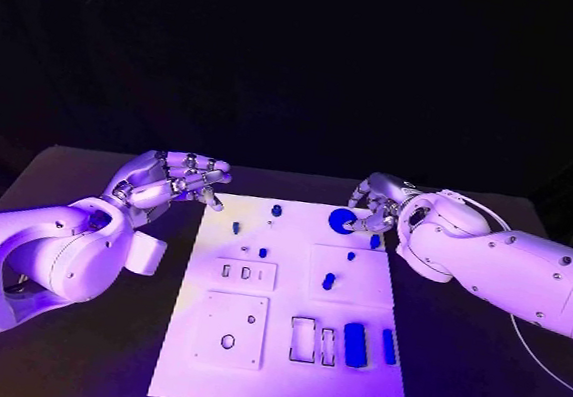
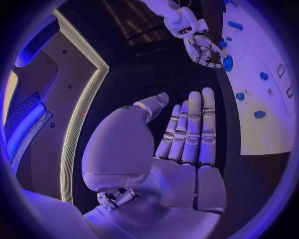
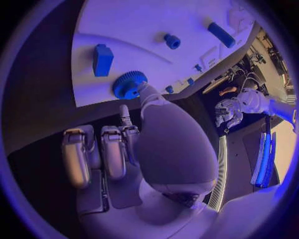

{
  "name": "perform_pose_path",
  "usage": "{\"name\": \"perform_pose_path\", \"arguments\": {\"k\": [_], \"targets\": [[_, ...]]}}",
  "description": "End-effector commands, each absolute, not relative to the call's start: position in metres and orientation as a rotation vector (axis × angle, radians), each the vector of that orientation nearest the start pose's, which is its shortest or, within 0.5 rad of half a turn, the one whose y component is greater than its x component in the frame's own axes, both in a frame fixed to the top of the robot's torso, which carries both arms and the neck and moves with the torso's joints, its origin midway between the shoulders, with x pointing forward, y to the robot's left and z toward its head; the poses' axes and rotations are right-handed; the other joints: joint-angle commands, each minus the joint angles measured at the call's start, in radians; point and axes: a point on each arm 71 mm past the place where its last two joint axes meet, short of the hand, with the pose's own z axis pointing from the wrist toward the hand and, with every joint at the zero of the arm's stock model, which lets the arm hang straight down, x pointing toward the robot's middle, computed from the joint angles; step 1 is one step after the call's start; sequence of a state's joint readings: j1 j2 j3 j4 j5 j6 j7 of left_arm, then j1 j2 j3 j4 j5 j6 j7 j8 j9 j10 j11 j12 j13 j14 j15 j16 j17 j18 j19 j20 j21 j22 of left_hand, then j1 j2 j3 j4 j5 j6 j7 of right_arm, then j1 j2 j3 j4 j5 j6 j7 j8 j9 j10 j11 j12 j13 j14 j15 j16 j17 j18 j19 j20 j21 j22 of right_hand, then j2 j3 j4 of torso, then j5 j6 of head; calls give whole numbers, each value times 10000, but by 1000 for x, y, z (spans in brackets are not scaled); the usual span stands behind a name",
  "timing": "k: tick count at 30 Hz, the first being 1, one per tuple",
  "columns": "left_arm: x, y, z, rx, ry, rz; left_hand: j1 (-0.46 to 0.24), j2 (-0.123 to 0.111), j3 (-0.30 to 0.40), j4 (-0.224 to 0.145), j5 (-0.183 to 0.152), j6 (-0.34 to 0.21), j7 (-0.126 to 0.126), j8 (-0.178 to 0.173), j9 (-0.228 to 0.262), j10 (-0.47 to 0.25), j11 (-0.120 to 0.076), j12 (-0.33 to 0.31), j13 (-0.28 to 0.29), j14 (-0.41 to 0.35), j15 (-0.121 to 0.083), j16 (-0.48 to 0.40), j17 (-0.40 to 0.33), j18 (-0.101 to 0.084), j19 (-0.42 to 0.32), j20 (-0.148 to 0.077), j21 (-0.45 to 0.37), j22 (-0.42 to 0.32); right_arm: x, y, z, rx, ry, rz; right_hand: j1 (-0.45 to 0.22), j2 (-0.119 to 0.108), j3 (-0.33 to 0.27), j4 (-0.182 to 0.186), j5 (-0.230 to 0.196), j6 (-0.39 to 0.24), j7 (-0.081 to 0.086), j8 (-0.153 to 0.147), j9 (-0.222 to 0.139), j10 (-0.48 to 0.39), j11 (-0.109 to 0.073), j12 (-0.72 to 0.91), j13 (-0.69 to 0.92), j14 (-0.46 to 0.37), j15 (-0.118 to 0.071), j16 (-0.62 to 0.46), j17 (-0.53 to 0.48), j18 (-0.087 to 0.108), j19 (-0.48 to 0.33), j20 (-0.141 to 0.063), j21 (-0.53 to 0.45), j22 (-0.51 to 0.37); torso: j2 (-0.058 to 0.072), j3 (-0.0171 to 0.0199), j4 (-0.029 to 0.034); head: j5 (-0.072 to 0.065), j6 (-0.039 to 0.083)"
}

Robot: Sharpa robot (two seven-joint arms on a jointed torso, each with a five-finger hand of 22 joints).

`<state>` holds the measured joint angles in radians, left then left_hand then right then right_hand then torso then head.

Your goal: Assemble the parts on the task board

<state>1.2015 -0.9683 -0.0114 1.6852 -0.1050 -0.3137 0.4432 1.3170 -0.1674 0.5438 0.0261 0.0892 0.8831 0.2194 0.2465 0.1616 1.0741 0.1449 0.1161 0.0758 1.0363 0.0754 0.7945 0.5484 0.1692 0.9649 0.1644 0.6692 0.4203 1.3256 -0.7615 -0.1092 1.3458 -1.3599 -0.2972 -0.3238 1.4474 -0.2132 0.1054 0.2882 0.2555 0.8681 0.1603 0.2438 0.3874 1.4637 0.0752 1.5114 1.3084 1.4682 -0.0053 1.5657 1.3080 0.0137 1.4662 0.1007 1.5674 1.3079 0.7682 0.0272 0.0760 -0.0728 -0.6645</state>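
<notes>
Black table (image 1: 491, 391) under board; white cable (image 1: 553, 372) at right.

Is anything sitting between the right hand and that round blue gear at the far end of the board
Nothing visible does. The right hand already has a fingertip at the blue gear near the task board edge, with no other part between them.

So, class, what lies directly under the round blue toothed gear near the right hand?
The round blue toothed gear rests on the white task board near its edge, the right hand touching it. Whatever peg or hole lies beneath is covered.
</notes>
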Motion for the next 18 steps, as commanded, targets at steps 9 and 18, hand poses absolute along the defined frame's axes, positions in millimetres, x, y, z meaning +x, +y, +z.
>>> {"name": "perform_pose_path", "arguments": {"k": [9, 18], "targets": [[460, 218, -146, -9305, 13783, -16343, 92, 30, 77, 13, -37, 0, -33, 25, 15, 44, 33, 47, 4, -49, -15, 47, -14, 93, -109, -6, 67, 32, 538, -222, -172, 542, 17476, 3597, 15, 124, 95, 10, 85, 134, -37, 83, 10, 607, -8, 118, 2123, 1026, 71, 51, 2628, -137, 1046, 43, 33, 2629, -2, 0, 6, -34, -26], [461, 219, -146, -9308, 13789, -16329, 92, 30, 77, 13, -37, 0, -33, 25, 15, 44, 33, 47, 4, -49, -15, 47, -14, 93, -109, -6, 67, 32, 538, -222, -176, 544, 17559, 3549, 77, 323, 380, -5, 102, 360, -78, 156, -14, 673, -43, 188, 2202, 1026, 47, 51, 2628, -137, 1046, 30, 33, 2629, -1, 3, -7, -24, -33]]}}
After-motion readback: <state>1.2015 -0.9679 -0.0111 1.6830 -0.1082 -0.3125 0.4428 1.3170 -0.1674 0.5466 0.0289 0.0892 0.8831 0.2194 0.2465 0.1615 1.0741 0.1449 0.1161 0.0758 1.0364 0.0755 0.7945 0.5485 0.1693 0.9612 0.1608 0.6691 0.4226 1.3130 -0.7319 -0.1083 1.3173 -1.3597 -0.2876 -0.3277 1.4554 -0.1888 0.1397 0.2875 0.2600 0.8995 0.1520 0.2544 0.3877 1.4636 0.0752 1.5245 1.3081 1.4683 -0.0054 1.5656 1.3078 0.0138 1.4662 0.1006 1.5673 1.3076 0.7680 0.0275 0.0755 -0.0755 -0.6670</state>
